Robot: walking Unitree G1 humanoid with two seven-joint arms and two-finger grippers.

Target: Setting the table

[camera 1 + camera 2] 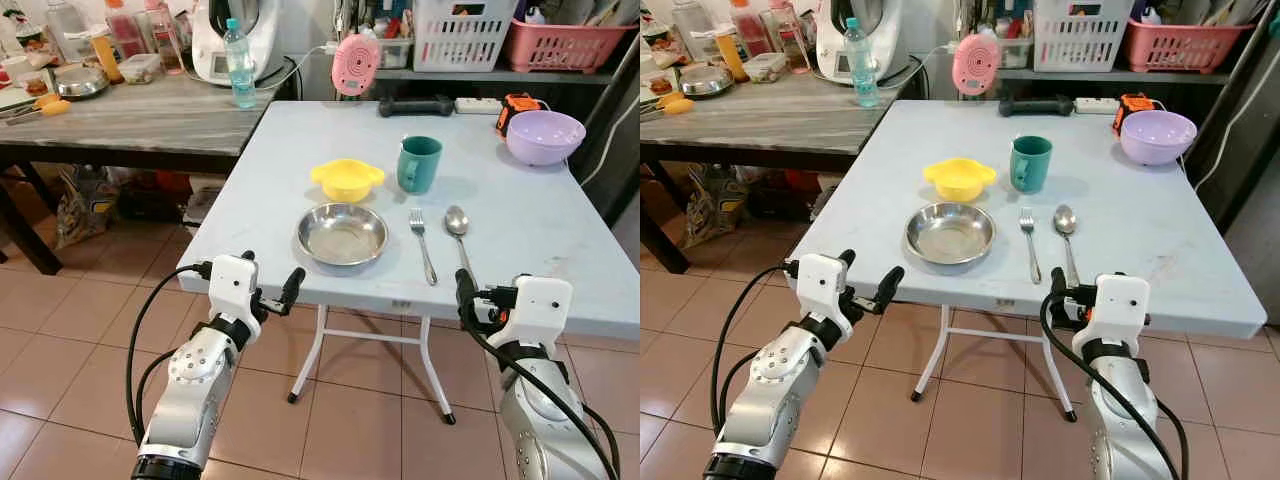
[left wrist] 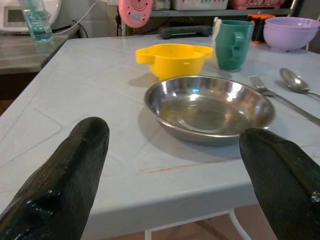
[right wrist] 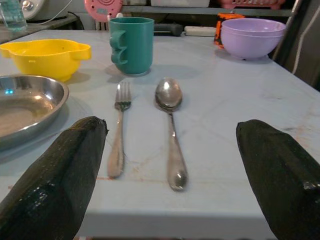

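A steel plate (image 1: 342, 234) lies near the front edge of the pale blue table (image 1: 520, 225). Behind it stand a yellow bowl (image 1: 347, 179) and a green mug (image 1: 418, 164). A fork (image 1: 423, 245) and a spoon (image 1: 459, 232) lie side by side to the plate's right. My left gripper (image 1: 272, 272) hovers open just off the table's front edge, facing the plate, nothing between its fingers (image 2: 65, 175). My right gripper (image 1: 487, 292) is also open and empty, at the front edge in line with the spoon's handle (image 3: 172, 160).
A purple bowl (image 1: 545, 136) sits at the table's far right corner, with a pink round device (image 1: 355, 64) and a dark dumbbell (image 1: 415, 105) along the back. A cluttered wooden table (image 1: 130, 115) with a water bottle (image 1: 239, 64) adjoins on the left. Tiled floor lies below.
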